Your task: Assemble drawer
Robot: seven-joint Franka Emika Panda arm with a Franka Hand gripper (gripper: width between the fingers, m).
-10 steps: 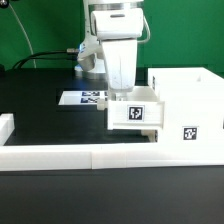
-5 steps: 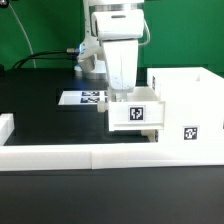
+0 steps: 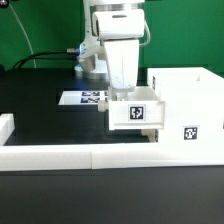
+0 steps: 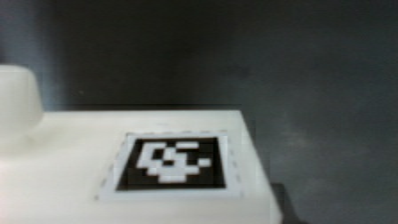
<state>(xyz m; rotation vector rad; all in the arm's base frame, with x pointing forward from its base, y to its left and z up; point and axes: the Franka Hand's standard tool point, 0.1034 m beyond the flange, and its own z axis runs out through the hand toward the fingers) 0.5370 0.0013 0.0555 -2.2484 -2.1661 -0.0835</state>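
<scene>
In the exterior view a small white open-top tray with a black-and-white tag on its front sits against the open side of the large white box housing, which carries its own tag. My gripper reaches straight down from above, its fingers narrow together at the tray's left wall, apparently shut on it. In the wrist view a white tagged face of the tray fills the lower part; my fingers do not show there. The second small tray is out of view.
The marker board lies flat on the black table behind the tray. A long low white border wall runs along the front, with a short end piece at the exterior view's left. A green backdrop stands behind.
</scene>
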